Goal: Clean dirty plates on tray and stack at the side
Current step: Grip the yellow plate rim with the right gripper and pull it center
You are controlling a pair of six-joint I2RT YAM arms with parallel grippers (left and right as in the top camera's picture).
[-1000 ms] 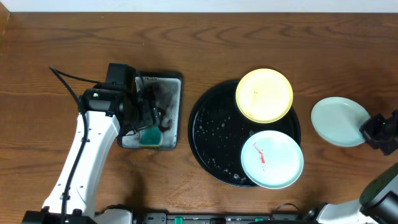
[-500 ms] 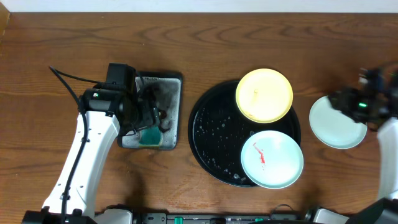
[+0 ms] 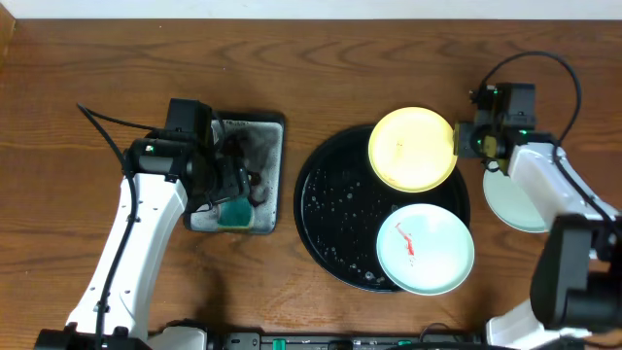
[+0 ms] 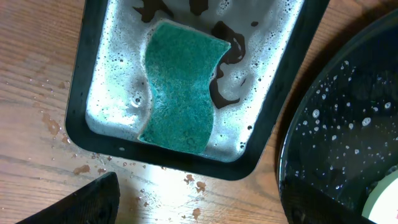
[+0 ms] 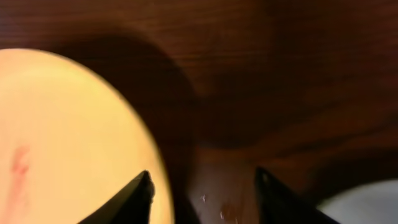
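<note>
I saw the right end effector (image 5: 202, 193) released beside the yellow plate (image 3: 413, 149). Left end effector (image 4: 199, 208) was released over the sponge (image 4: 180, 87). Yellow plate and smeared mint plate (image 3: 425, 248) lay on the tray (image 3: 326, 219); other mint plate (image 3: 505, 204) lay on the counter (image 3: 389, 58).

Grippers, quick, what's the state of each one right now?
Left gripper: open, empty, above the green sponge.
Right gripper: open, empty, beside the yellow plate.
</note>
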